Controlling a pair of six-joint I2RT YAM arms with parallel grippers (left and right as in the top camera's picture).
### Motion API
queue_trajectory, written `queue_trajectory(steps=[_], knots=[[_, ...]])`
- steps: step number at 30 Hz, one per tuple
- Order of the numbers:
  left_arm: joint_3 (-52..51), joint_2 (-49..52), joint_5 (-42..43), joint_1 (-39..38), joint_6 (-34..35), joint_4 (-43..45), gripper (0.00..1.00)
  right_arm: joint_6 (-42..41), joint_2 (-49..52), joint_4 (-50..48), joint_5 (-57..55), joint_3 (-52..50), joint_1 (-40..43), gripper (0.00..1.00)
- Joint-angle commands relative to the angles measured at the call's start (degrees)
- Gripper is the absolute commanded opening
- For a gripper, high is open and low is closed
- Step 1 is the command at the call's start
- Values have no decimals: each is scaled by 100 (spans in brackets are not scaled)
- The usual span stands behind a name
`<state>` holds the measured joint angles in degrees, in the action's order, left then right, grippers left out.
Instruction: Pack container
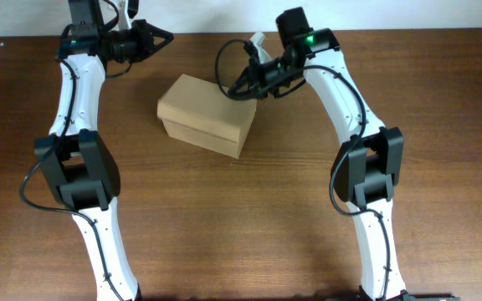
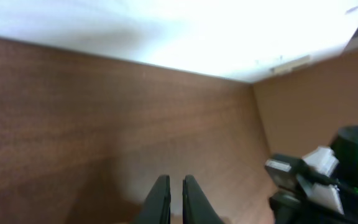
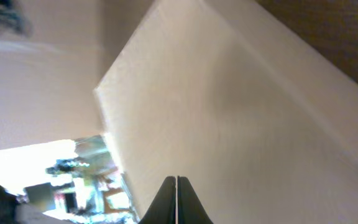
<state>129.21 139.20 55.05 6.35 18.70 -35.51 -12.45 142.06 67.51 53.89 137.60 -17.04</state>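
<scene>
The container (image 1: 207,113), a plain tan cardboard box, lies with its flap lid down on the brown table (image 1: 249,226), a little behind the middle. My right gripper (image 1: 228,90) is shut and empty, its tips over the lid's far right edge. The right wrist view shows those tips (image 3: 176,178) together just above the pale lid (image 3: 241,124); I cannot tell whether they touch it. My left gripper (image 1: 167,37) hovers near the table's far edge, just behind the left end of the box, pointing right. Its fingers (image 2: 173,179) are shut with only a thin slit and nothing between them.
The right arm's wrist (image 2: 334,180) with its green light shows in the left wrist view at the lower right. A white wall runs along the far edge.
</scene>
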Motion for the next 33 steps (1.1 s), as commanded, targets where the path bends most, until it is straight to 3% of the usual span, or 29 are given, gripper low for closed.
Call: queue_trajectory(steps=[1, 7, 11, 16, 23, 33], knots=[[514, 59, -387, 9, -726, -684, 7, 654, -459, 424, -1429, 114, -378, 4], [1690, 39, -1211, -20, -1572, -2780, 8, 669, -638, 1084, -2533, 114, -868, 4], [2651, -4, -2275, -214, -2267, -4461, 8, 656, -669, 1399, -2942, 114, -1032, 4], [3233, -4, -3432, -645, -2444, -5692, 8, 647, -669, 1622, -3211, 114, -1029, 4], [3198, -2, -4059, -979, -2439, -6118, 8, 649, -669, 1716, -3805, 92, -1034, 4], [2433, -2, -4048, -1027, -2439, -6118, 8, 647, -669, 1718, -3919, 57, -1027, 4]])
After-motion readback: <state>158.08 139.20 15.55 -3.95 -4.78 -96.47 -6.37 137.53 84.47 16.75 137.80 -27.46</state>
